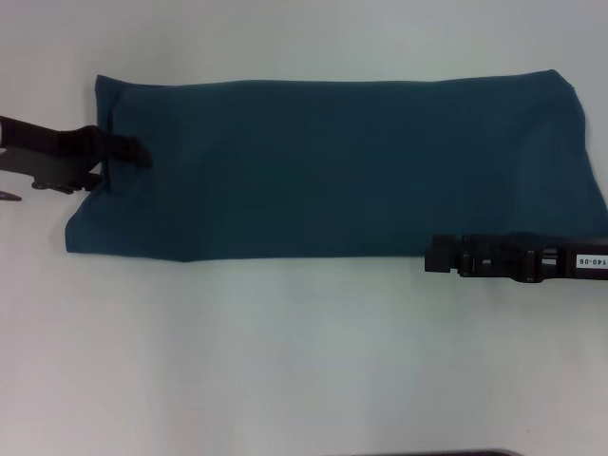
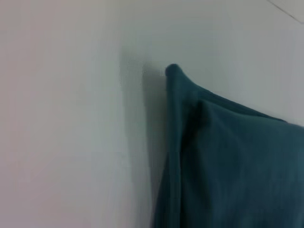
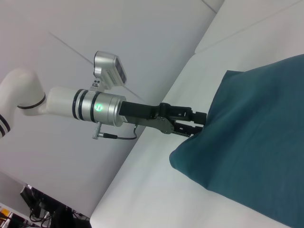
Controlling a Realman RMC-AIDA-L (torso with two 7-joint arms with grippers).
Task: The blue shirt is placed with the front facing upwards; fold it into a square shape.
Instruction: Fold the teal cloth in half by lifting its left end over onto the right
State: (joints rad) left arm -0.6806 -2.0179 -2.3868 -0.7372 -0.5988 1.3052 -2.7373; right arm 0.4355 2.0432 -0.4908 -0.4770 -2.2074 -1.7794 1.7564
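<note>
The blue shirt (image 1: 351, 166) lies on the white table as a long folded band running left to right, plain side up. My left gripper (image 1: 131, 152) is at the band's left end, open at the cloth edge, one finger lying on top of the fabric. The right wrist view shows the same left gripper (image 3: 197, 123) open at the shirt's edge. In the left wrist view only a raised corner of the shirt (image 2: 228, 161) shows. My right gripper (image 1: 437, 255) is raised over the band's front edge, toward the right.
The white table (image 1: 285, 361) stretches bare in front of the shirt and to its left. The left arm's white forearm (image 3: 57, 104) reaches in over the table's left side. A dark edge (image 1: 427, 453) shows at the bottom of the head view.
</note>
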